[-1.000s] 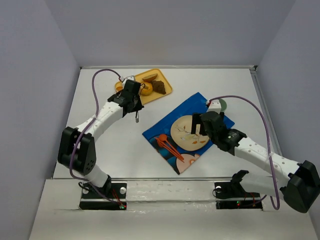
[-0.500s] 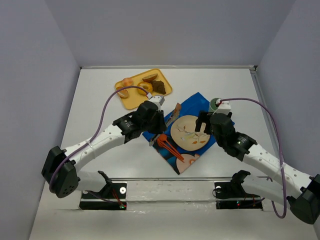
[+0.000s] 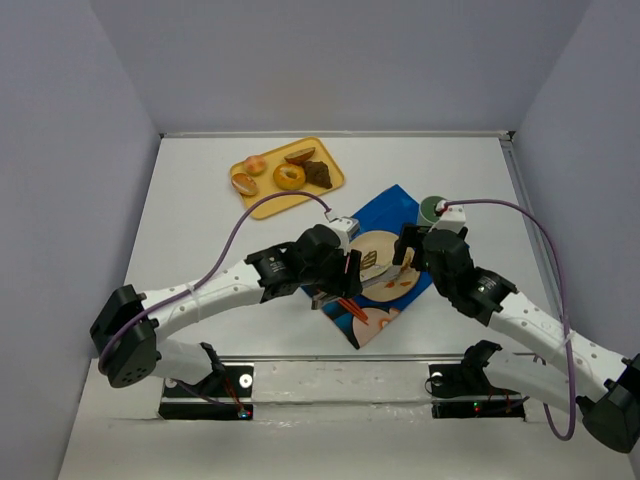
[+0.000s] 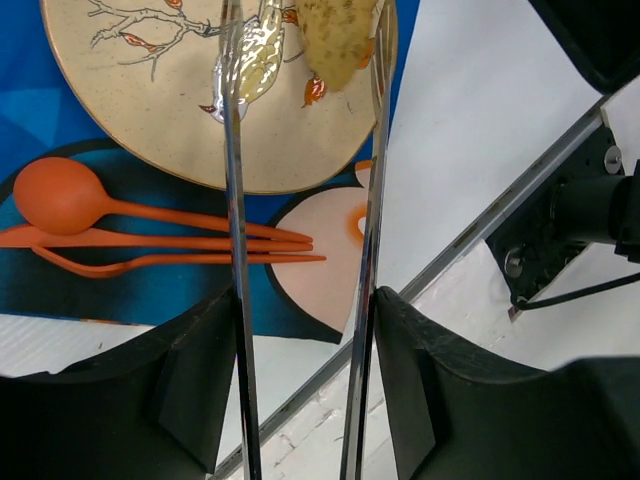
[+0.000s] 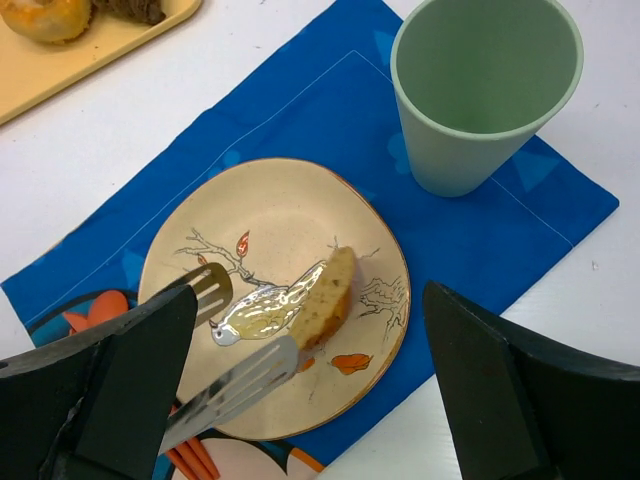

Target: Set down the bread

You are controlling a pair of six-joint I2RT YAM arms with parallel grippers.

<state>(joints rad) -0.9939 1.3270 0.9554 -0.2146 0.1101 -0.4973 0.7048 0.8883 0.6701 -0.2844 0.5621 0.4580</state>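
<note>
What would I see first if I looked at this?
A tan slice of bread stands tilted on edge on the bird-painted plate, against the left gripper, whose long metal fingers stand apart. A pale green cup stands on a corner of the bright blue mat, and a yellow tray with a ring doughnut sits at the far side of the table.

Several breads (image 5: pixel 325 295), one plate (image 5: pixel 270 210), one cup (image 5: pixel 485 90), one tray (image 3: pixel 265 200).

Lab robot test cell: plain grey partition walls (image 3: pixel 70 180) box in a white table (image 3: pixel 190 230), left arm (image 3: pixel 215 293) and right arm (image 3: pixel 525 322) bolted to a metal rail (image 3: pixel 340 372) at its near edge.
</note>
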